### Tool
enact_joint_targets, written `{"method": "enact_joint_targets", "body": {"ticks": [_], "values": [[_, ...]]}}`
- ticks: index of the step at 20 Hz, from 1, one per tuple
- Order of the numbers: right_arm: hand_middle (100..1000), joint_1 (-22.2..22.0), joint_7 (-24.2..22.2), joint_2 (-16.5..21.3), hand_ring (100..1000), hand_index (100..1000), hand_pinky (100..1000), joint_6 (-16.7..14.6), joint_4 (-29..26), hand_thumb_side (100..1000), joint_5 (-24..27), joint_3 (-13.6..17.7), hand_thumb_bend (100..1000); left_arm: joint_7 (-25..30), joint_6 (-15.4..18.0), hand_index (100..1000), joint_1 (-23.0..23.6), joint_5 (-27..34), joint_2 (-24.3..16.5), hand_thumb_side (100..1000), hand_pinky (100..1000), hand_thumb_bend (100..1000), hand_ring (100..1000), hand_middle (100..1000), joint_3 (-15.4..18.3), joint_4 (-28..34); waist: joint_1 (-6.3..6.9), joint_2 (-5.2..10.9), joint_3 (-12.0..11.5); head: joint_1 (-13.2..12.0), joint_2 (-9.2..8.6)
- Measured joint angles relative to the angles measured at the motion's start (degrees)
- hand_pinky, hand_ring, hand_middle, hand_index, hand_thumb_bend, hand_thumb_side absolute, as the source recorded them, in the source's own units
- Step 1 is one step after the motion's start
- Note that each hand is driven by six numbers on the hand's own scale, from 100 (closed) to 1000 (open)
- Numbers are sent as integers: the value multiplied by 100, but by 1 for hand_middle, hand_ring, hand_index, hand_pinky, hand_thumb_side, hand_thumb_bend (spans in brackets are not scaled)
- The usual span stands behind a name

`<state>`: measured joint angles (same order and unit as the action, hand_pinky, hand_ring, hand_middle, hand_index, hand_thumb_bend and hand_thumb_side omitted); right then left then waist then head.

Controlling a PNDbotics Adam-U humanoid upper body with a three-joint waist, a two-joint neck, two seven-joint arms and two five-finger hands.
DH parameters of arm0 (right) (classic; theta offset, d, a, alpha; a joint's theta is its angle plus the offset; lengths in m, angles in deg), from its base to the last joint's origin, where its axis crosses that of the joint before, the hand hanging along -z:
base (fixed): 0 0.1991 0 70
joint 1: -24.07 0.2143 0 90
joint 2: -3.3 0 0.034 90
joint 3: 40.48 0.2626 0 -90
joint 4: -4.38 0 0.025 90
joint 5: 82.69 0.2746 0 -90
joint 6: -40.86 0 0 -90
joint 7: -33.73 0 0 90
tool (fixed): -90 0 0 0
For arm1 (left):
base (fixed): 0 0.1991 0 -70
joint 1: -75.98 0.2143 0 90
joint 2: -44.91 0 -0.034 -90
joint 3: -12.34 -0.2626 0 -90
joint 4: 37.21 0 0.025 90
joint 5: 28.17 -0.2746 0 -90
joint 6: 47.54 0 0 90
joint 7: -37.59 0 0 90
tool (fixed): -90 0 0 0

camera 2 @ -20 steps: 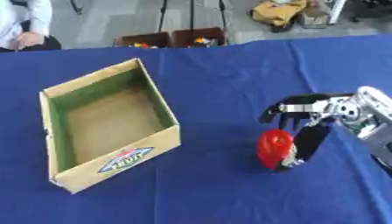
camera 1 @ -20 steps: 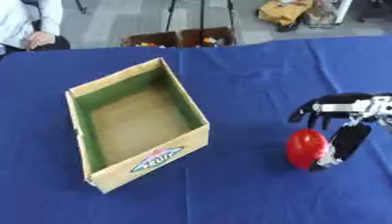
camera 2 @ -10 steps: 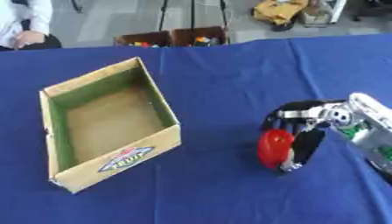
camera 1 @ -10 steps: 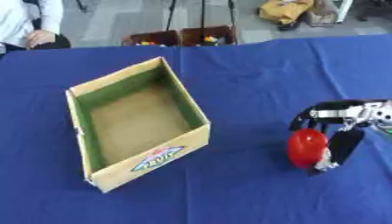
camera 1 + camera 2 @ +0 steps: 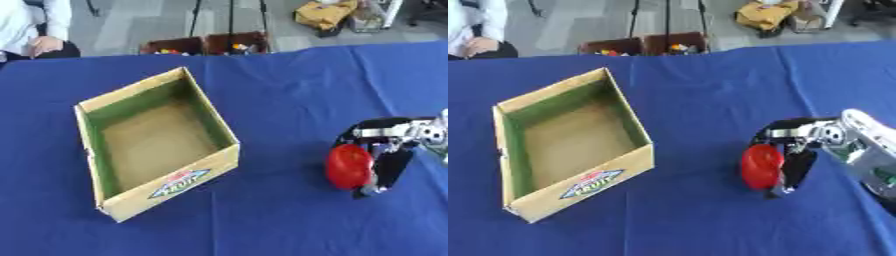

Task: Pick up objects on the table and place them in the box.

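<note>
A red rounded object (image 5: 349, 166) sits at the right side of the blue table (image 5: 289, 85). My right hand (image 5: 390, 148) comes in from the right edge and is curled round it, fingers over its top and down its right side. The open cardboard box (image 5: 152, 142) with green inner walls stands to the left of centre, nothing inside it. The left hand does not show in either view.
Beyond the table's far edge are two small crates of coloured items (image 5: 206, 45) and a yellow bag (image 5: 325, 12) on the floor. A person sits at the far left corner (image 5: 35, 30), not touching anything.
The right hand has closed in round the red object, which sits at about the same place in the picture as a second ago. The box has not moved.
</note>
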<state>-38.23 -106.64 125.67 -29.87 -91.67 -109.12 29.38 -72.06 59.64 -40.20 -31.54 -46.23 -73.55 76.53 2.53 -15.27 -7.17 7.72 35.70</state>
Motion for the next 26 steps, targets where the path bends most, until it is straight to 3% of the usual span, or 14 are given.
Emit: {"method": "enact_joint_targets", "body": {"ticks": [11, 17, 21, 26], "values": [[768, -9, 177, -19, 696, 820, 515, 177, -159, 159, 259, 5, 576, -27, -37, 879, 0, 1, 0, 954, 631, 100, 859, 819, 0, 0, 0, -32, 21, -5, 0], [726, -35, 250, -21, 661, 786, 475, 250, -181, 105, 384, 6, 543, -32, -59, 877, 0, 1, 1, 953, 631, 100, 859, 819, 0, 0, 0, -32, 31, -8, 0], [673, -43, 313, -21, 626, 758, 421, 313, -180, 100, 383, 6, 487, -32, -75, 875, 0, 1, 1, 952, 629, 100, 860, 818, 0, 0, 0, -34, 35, -9, 0], [650, -45, 476, -22, 593, 738, 373, 476, -163, 100, 379, 23, 316, -36, -82, 873, 0, 1, 1, 951, 631, 100, 868, 818, -1, 0, 0, -38, 43, -10, 0]]}}
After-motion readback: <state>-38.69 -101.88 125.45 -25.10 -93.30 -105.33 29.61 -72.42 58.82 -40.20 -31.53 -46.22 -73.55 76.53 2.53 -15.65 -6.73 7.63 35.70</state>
